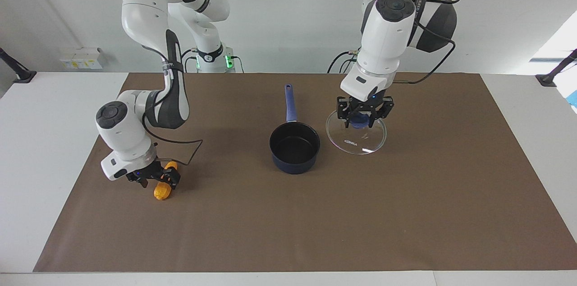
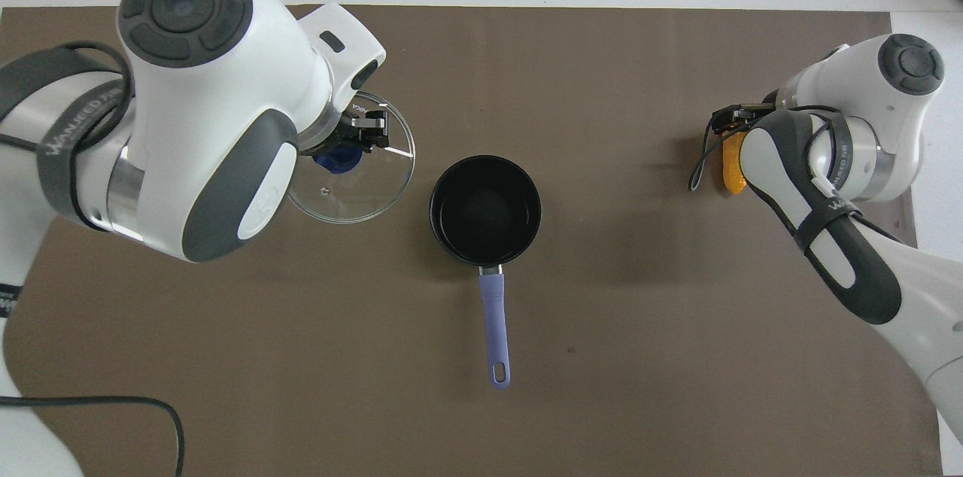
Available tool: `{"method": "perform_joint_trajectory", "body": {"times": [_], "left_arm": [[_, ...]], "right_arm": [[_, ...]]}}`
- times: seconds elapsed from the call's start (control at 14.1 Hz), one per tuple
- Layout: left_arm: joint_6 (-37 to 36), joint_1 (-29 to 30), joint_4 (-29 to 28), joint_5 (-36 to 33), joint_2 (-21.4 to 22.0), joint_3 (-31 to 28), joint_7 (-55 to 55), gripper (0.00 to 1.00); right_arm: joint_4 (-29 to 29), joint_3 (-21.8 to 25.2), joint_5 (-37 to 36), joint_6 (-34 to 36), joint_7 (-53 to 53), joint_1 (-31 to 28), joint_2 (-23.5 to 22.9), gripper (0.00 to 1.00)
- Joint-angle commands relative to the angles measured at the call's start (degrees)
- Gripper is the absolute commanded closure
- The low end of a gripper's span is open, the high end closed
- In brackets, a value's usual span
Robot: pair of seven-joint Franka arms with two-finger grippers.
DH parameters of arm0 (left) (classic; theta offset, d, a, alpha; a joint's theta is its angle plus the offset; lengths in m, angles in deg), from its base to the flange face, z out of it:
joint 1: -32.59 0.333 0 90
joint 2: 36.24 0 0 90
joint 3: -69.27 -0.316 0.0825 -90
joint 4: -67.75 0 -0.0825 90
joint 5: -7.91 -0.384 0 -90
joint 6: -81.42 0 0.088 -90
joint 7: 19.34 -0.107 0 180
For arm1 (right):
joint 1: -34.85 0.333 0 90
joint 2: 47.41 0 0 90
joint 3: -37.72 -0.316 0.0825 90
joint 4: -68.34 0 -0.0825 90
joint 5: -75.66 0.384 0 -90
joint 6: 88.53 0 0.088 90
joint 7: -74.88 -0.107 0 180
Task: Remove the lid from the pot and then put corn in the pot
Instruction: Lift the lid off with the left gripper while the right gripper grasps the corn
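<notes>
Two arms at work over a brown mat [image 1: 405, 214] on the white bench [image 1: 45, 141].

Facing view, left to right. Right end effector [image 1: 155, 181] down at the small orange-yellow bumpy toy corn cob [image 1: 161, 190], toward the right arm's end of the bench, roughly 9 o'clock from the pot. Fingers spread wide, standing either side of the cob; cob lies on the mat. Contact not clear from here. In the overhead view the arm covers part of the cob.

Small round dark navy saucepan [image 1: 295, 147] with black inside sits mid-mat, uncovered, nothing in it. Long straight blue handle [image 1: 289, 103] points to 12 o'clock in this view, toward the robots.

Left end effector [image 1: 363, 120] clamped shut on the blue knob [image 1: 359, 121] of the round clear glass lid with metal rim [image 1: 357, 138]. Lid is beside the pot at about 3 o'clock, toward the left arm's end, about level. Its edge is well clear of the mat.
</notes>
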Motion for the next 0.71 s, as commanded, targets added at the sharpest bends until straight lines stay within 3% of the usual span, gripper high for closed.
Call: {"method": "perform_joint_trajectory", "body": {"times": [0.0,0.21,0.28,0.35,0.42,0.64], "left_arm": [[-2.74,3.41,-1.65,0.39,3.65,0.18,-5.45,1.0],[-4.06,7.54,-3.84,0.56,5.94,0.18,-11.07,1.0],[-4.94,8.25,-4.71,0.65,6.9,0.18,-12.92,1.0],[-5.29,9.65,-5.51,0.65,7.43,0.18,-14.07,1.0],[-5.38,11.23,-5.86,0.65,7.7,0.26,-14.43,1.0],[-5.39,15.28,-9.28,0.74,10.16,0.18,-20.47,1.0]], "right_arm": [[1.38,-0.41,1.07,-2.0,0.97,-0.73,0.01,0.0],[2.26,-0.49,1.07,-1.38,1.58,-0.82,0.45,0.04],[2.44,-0.49,0.98,-1.12,1.85,-0.82,0.54,0.38],[2.36,-0.49,0.98,-0.59,2.28,-0.82,0.62,0.84],[2.18,-0.49,1.07,0.11,2.38,-0.82,0.63,1.0],[0.87,-0.49,1.07,3.0,2.64,-1.08,0.97,1.0]]}}
